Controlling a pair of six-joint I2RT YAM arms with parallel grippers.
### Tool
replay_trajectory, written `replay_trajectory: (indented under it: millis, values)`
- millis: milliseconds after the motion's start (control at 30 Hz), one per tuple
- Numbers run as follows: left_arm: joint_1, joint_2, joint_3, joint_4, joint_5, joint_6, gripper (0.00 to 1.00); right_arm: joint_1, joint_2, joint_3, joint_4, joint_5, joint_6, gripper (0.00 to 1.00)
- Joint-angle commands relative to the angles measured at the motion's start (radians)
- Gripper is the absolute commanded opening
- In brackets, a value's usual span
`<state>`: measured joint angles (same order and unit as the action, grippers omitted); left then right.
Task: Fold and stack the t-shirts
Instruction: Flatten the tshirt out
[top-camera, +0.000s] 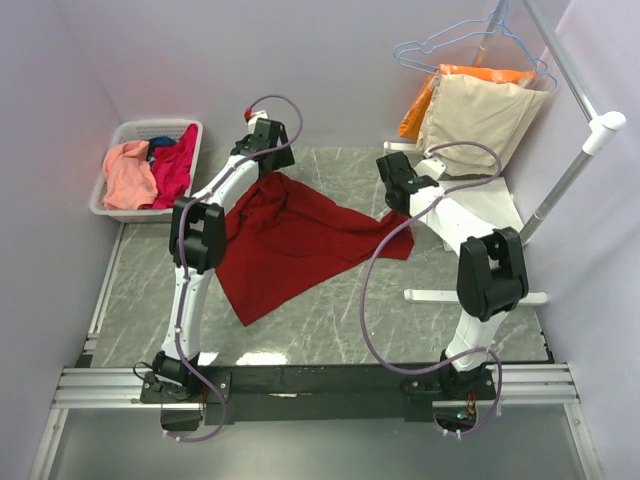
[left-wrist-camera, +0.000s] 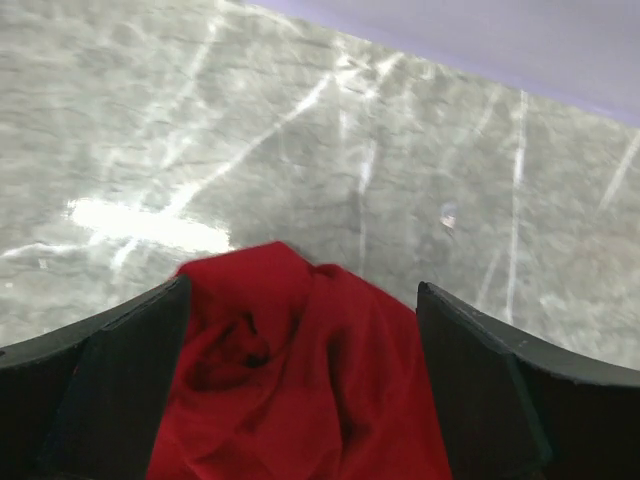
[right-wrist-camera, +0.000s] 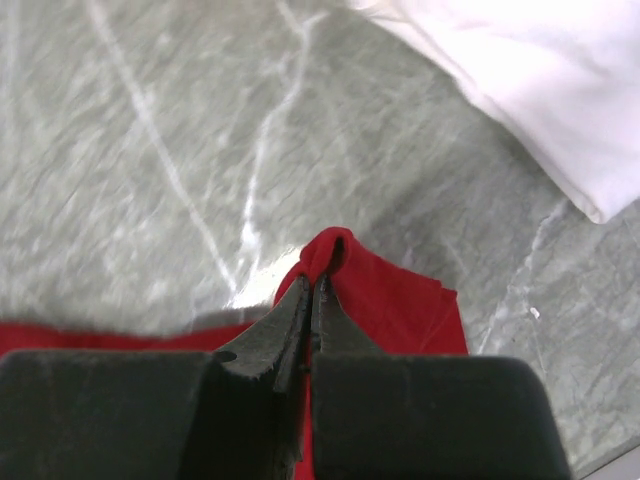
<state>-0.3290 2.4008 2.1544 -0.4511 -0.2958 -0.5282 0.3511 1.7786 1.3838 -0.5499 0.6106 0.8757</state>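
A dark red t-shirt (top-camera: 300, 245) lies spread and rumpled on the grey marble table. My left gripper (top-camera: 266, 168) is at its far left corner. In the left wrist view this gripper (left-wrist-camera: 302, 292) is open, its jaws wide apart with a bunched red fold (left-wrist-camera: 300, 380) between them. My right gripper (top-camera: 397, 208) is at the shirt's right corner. In the right wrist view it (right-wrist-camera: 312, 285) is shut on a small raised fold of the red shirt (right-wrist-camera: 385, 295). A cream-white shirt (right-wrist-camera: 530, 90) hangs just right of it and also shows in the top view (top-camera: 492, 205).
A white basket (top-camera: 112, 140) at the far left holds salmon-pink (top-camera: 128, 175), magenta (top-camera: 176, 165) and blue (top-camera: 160, 144) shirts. Beige (top-camera: 480, 112) and orange (top-camera: 470, 74) garments hang on wire hangers at the far right. The rack's pole (top-camera: 570, 178) and white foot (top-camera: 475, 297) stand by the right arm.
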Motion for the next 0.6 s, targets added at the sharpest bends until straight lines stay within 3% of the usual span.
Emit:
replay_trajectory:
  millis: [0, 67, 100, 167, 200, 367, 567]
  values:
    - [0.004, -0.090, -0.034, 0.032, -0.104, -0.001, 0.99, -0.032, 0.067, 0.089, -0.097, 0.052, 0.104, 0.00]
    - [0.004, -0.167, -0.114, 0.026, -0.106, -0.004, 1.00, -0.046, 0.087, 0.129, -0.105, 0.045, 0.083, 0.03]
    - [0.002, -0.199, -0.151, 0.020, -0.111, -0.010, 0.99, -0.052, 0.116, 0.148, -0.119, 0.046, 0.083, 0.26]
    - [0.002, -0.308, -0.275, 0.022, -0.124, -0.024, 0.99, -0.072, 0.142, 0.204, -0.151, 0.048, 0.071, 0.55]
    - [0.002, -0.346, -0.313, 0.019, -0.129, -0.026, 0.99, -0.077, 0.168, 0.224, -0.160, 0.048, 0.063, 0.61]
    - [0.002, -0.584, -0.516, -0.041, -0.125, -0.039, 0.99, -0.095, 0.179, 0.265, -0.127, 0.044, 0.003, 0.64]
    - [-0.025, -0.776, -0.688, -0.241, -0.046, -0.093, 0.99, -0.095, 0.128, 0.207, -0.117, -0.024, -0.061, 0.62]
